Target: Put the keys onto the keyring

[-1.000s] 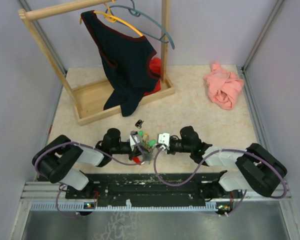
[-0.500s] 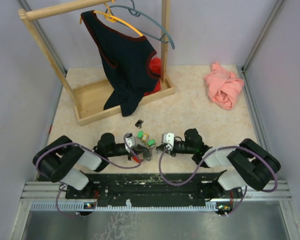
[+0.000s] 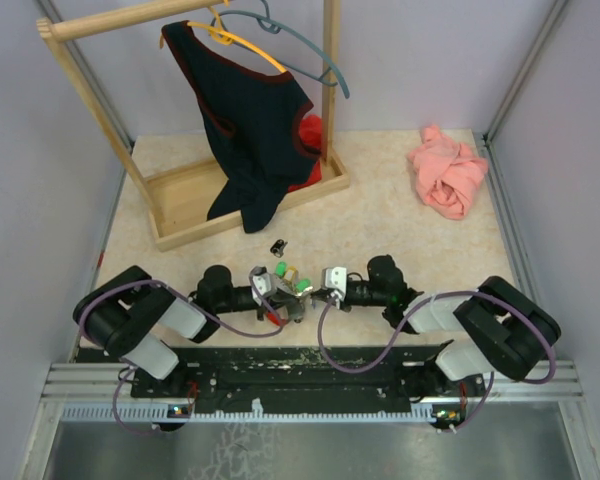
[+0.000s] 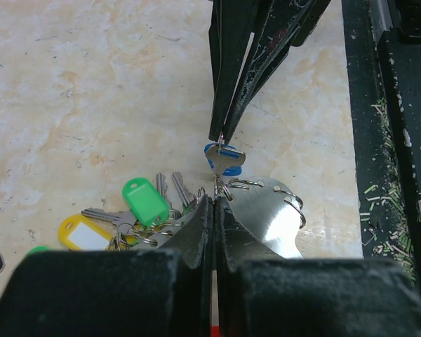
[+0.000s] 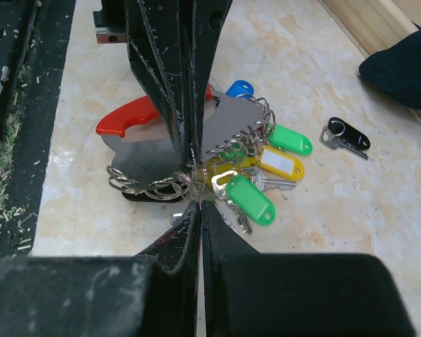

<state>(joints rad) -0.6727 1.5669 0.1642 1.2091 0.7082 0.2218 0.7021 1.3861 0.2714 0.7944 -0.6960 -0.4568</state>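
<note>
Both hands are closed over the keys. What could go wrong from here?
The right hand seems to pinch the blue key only by its edge; it may slip out and fall. The left hand grips a thin ring right below, so the fingertips could collide. The tagged keys lie entangled with the metal plate; a pull may drag them all.

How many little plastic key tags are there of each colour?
Green key tags: 2
Yellow key tag: 1
Blue key tags: 2
Black key tags: 2
Total: at least 7
</note>
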